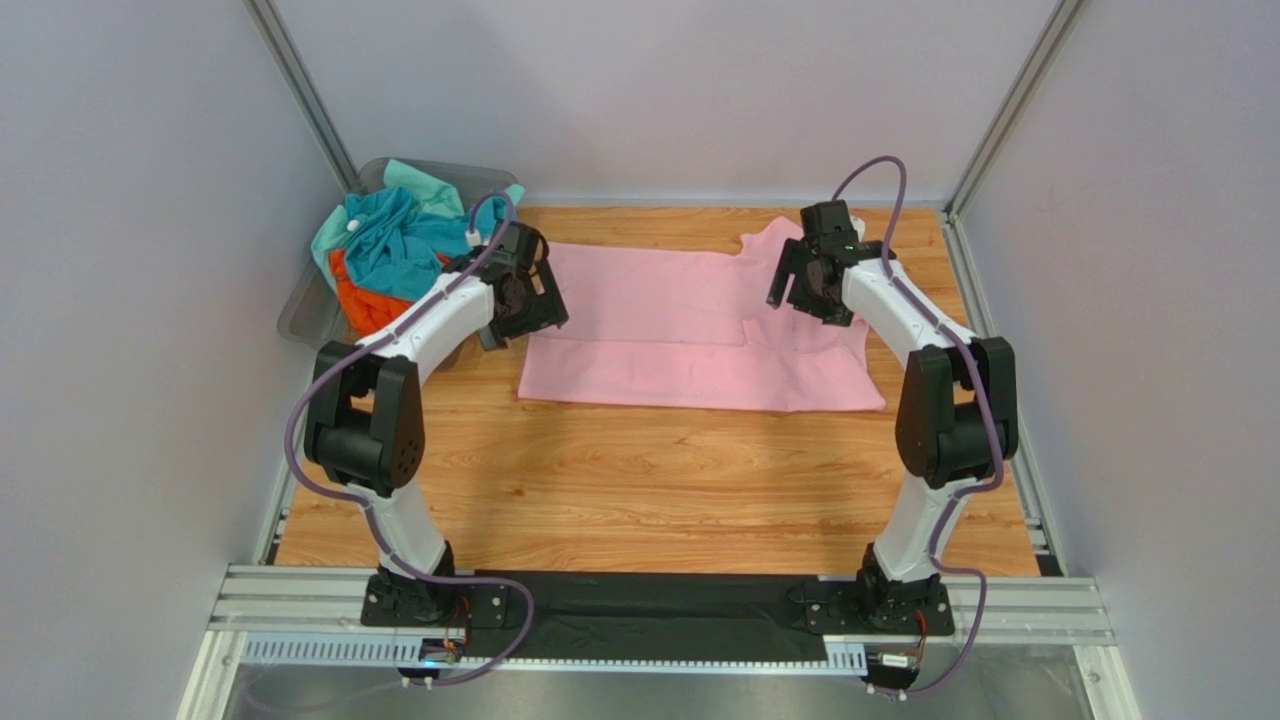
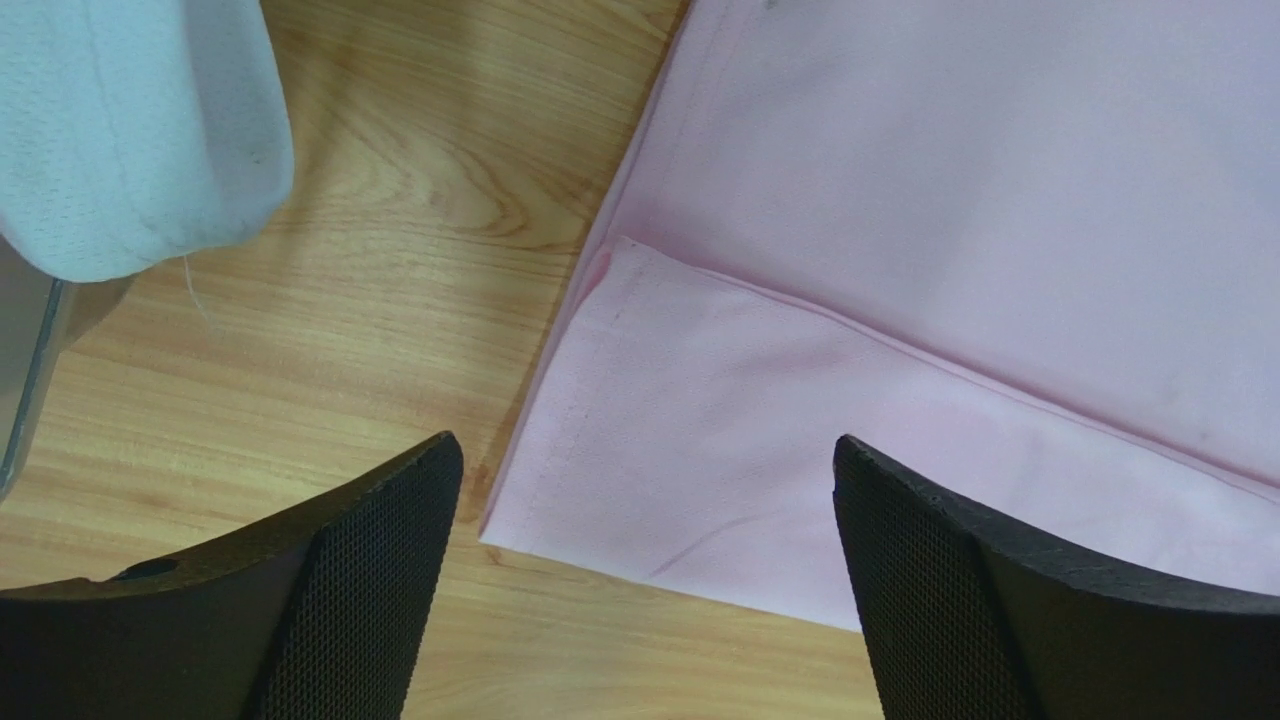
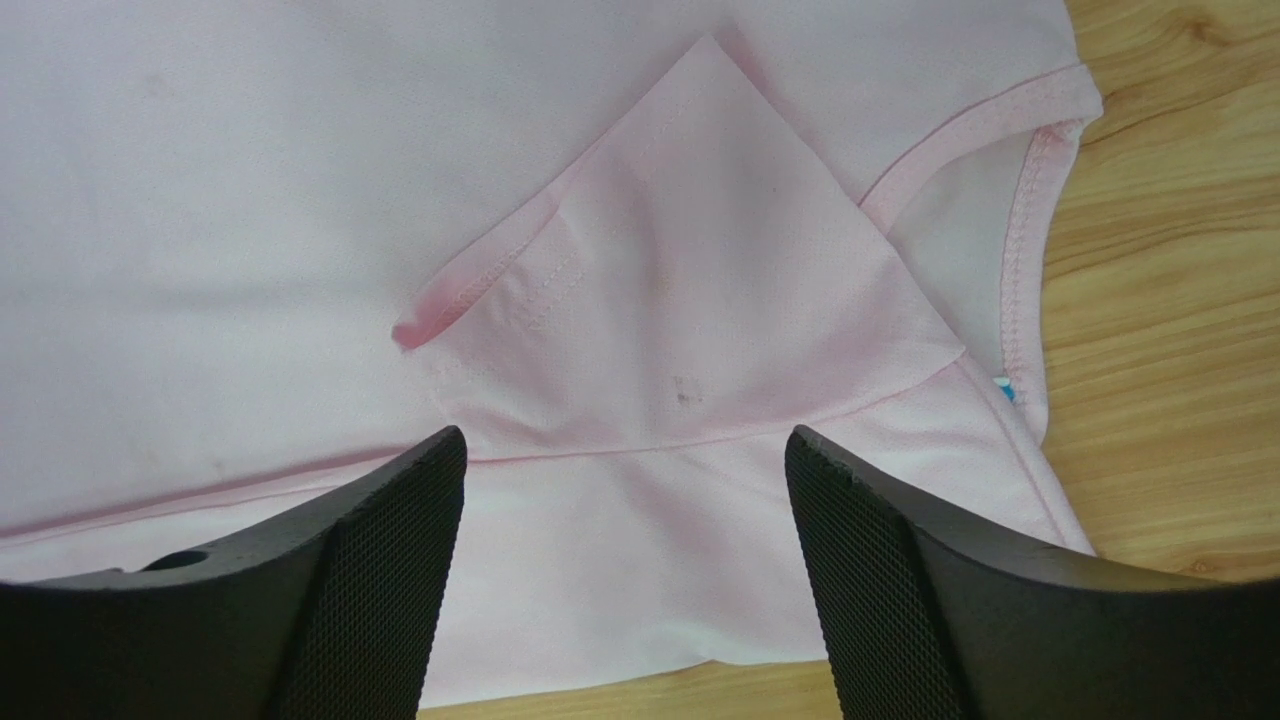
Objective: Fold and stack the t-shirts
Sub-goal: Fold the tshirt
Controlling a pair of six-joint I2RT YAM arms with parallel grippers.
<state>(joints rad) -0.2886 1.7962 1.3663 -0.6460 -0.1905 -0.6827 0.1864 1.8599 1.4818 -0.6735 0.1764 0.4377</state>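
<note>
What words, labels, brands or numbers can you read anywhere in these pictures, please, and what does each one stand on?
None can be read in any view.
Small blue tag at the neck seam of the pink t-shirt: too small to tell whether it carries any print.
Nothing else in the three views shows lettering.

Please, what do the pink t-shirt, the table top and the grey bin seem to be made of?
The flat light pink cloth t-shirt looks like soft matte fabric: stitched hems and creases show. The brown table top shows wood grain with a slight sheen; solid wood or laminate, I cannot tell. The grey translucent bin seems to be plastic: its thin wall is see-through.
</note>
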